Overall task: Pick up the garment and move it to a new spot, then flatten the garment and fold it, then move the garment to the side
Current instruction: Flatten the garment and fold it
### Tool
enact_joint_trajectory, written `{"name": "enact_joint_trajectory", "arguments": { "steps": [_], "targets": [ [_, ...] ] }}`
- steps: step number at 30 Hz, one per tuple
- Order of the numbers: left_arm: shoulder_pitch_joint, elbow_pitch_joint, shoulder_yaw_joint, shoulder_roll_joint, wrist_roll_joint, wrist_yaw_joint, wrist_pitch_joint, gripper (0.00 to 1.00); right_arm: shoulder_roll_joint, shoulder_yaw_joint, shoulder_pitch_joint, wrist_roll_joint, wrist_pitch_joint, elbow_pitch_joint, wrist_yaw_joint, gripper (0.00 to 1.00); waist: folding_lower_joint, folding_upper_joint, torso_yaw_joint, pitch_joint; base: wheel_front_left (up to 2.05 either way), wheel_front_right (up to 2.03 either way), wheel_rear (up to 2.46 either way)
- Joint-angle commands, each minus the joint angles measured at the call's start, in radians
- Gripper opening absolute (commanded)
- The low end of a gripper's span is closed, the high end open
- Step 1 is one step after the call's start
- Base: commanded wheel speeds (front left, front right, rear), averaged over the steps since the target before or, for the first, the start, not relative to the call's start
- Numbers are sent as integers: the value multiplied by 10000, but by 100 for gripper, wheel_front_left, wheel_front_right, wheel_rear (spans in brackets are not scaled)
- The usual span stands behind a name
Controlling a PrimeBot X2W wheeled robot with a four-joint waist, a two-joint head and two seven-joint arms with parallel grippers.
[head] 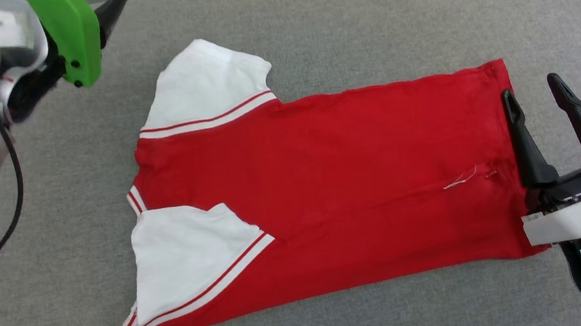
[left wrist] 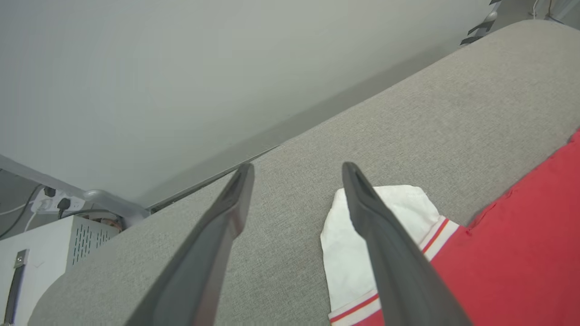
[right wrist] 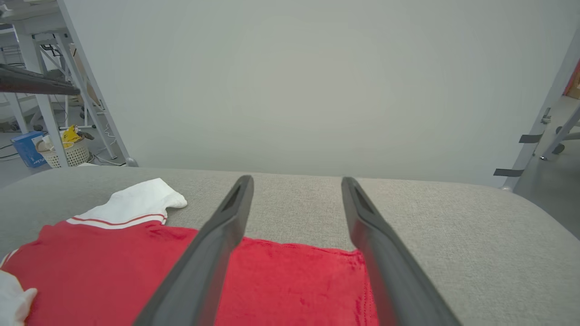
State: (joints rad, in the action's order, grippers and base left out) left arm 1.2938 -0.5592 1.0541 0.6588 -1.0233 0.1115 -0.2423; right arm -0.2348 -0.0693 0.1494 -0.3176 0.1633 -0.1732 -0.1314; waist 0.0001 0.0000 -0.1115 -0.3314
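The grey bench [head: 308, 20] holds the garment [head: 357, 177], lying flat. It looks soft, light and floppy, best pinched at a hem corner. Both pairs of jaws gape, holding nothing.

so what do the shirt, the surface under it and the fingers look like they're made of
Shirt: soft knit fabric, likely cotton jersey, matte; it creases and a loose white thread trails near the hem.
Surface: grey woven upholstery-like cloth, matte; a coarse weave shows in the wrist views.
Fingers: dark, smooth, faintly glossy, probably moulded plastic or rubber; cannot tell which.
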Motion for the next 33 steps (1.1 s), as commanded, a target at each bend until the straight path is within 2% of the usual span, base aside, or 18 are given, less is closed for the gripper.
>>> {"name": "enact_joint_trajectory", "arguments": {
  "steps": [1,7,9,13,23,24,29,33],
  "targets": [
    [436,-220,133,-114,-111,90,-626,100,36,-76,225,116,39,-88,7,100,-1,0,-661,-1172,0,0,0],
    [1584,-776,762,-392,-808,182,-3439,100,71,-254,561,198,147,-87,7,100,-1,0,-1013,-1961,0,0,0],
    [1804,-823,1002,-448,-905,186,-4040,100,72,-269,632,195,200,-67,7,100,-1,0,-1084,-2141,0,0,0],
    [1935,-867,1494,-480,-931,189,-4682,100,65,-319,799,158,296,16,7,100,-1,0,-1205,-2398,0,0,0],
    [1391,-1247,2118,-286,-422,190,-5109,100,3,-495,1145,36,451,291,7,100,-1,0,-1341,-2618,0,0,0],
    [1317,-1246,2138,-273,-413,190,-5116,0,-13,-469,1167,7,466,312,7,100,-1,0,-1332,-2595,0,0,0],
    [1203,-1056,2175,-332,-422,191,-4582,0,-199,-11,1335,-45,512,263,7,100,-1,0,-1135,-2357,0,0,0],
    [1299,-823,2193,-434,-294,191,-3861,0,-711,502,1612,76,174,-28,7,100,-1,0,-848,-1990,0,0,0]
  ]
}}
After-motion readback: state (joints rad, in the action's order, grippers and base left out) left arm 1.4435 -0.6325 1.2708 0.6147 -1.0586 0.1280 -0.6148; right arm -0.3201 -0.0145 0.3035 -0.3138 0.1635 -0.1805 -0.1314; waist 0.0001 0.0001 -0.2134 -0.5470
